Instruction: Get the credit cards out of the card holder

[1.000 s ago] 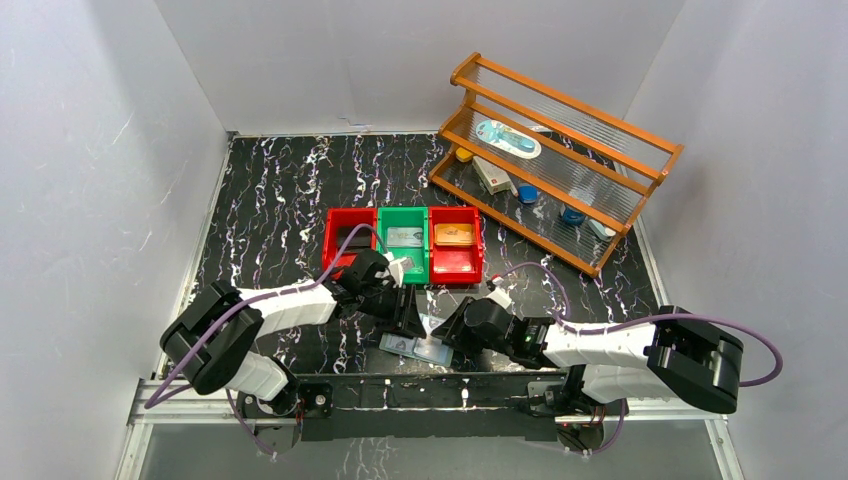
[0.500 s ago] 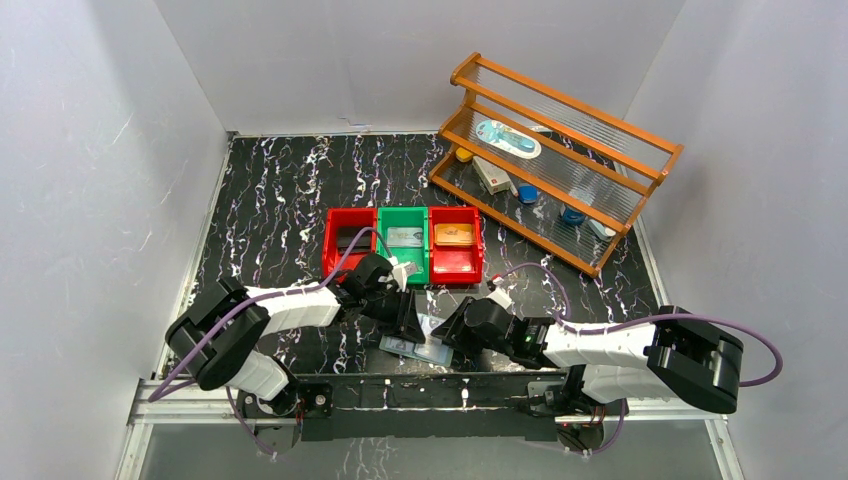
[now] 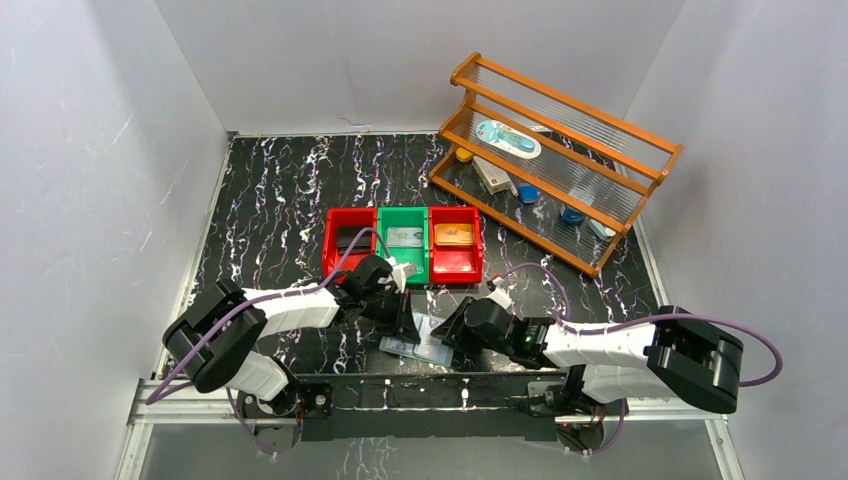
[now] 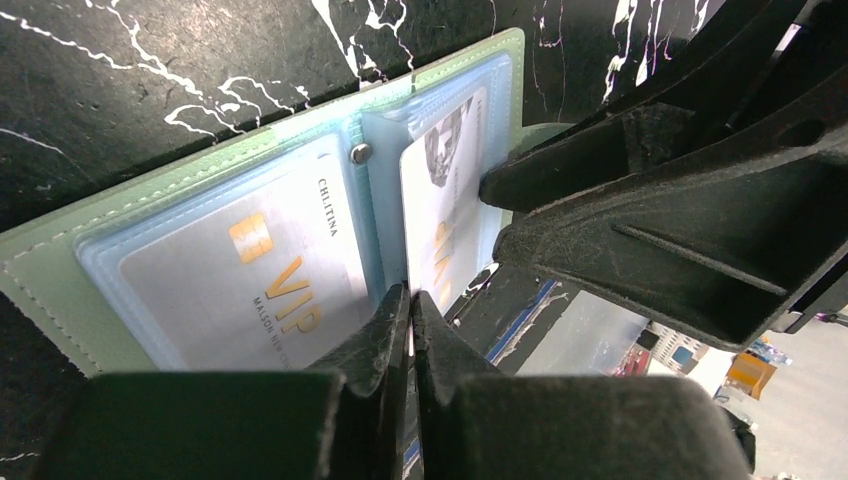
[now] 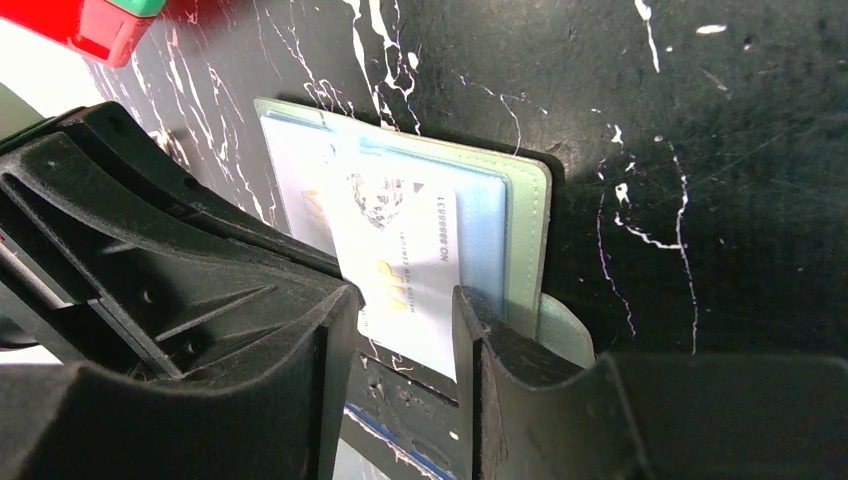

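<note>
Three bins [image 3: 404, 211] sit just beyond the card holder [image 3: 422, 347].

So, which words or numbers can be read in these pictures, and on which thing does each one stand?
"VIP": on the silvery card in the card holder's left sleeve.
"CHLITINA": same card, along its edge.
"VIP": on the white card.
"NO.8888831": white card, along its edge; the digits are not sure.
Too small to read: the fine line under each "VIP", the cards in the bins, the packs on the wooden rack.
</note>
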Controlling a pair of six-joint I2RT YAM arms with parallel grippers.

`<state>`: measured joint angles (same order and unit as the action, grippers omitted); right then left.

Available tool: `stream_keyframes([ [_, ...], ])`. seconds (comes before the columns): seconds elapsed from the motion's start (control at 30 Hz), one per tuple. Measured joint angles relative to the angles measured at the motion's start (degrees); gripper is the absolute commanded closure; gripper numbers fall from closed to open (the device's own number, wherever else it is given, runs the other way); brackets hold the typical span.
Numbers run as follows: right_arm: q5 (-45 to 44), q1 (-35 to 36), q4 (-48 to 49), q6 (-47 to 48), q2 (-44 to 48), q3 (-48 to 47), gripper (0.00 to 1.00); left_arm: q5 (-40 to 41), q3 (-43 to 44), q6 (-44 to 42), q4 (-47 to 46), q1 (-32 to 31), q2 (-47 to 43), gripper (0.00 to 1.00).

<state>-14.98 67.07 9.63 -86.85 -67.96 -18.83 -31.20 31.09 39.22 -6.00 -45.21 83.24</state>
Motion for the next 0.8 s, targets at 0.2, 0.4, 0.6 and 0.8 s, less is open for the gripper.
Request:
stream_keyframes([
  [0.2, 0.11, 0.00, 0.02, -0.02, 0.00, 0.00, 0.50, 1.66, 0.63, -1.25, 2.32, -0.15, -1.14, 1.00],
  [0.4, 0.15, 0.00, 0.46, -0.04, 0.04, 0.33, 0.50, 3.98, 1.66, -3.10, 6.14, -0.28, -2.05, 1.00],
  [0.6, 0.20, -0.13, 0.59, -0.04, 0.04, 0.37, 0.50, 4.90, 1.75, -3.56, 7.13, -0.31, -2.45, 1.00],
  [0.8, 0.55, -0.26, 0.68, 1.38, 0.66, 0.52, 0.50, 4.90, 2.27, -3.69, 7.85, -0.31, -2.45, 1.00],
])
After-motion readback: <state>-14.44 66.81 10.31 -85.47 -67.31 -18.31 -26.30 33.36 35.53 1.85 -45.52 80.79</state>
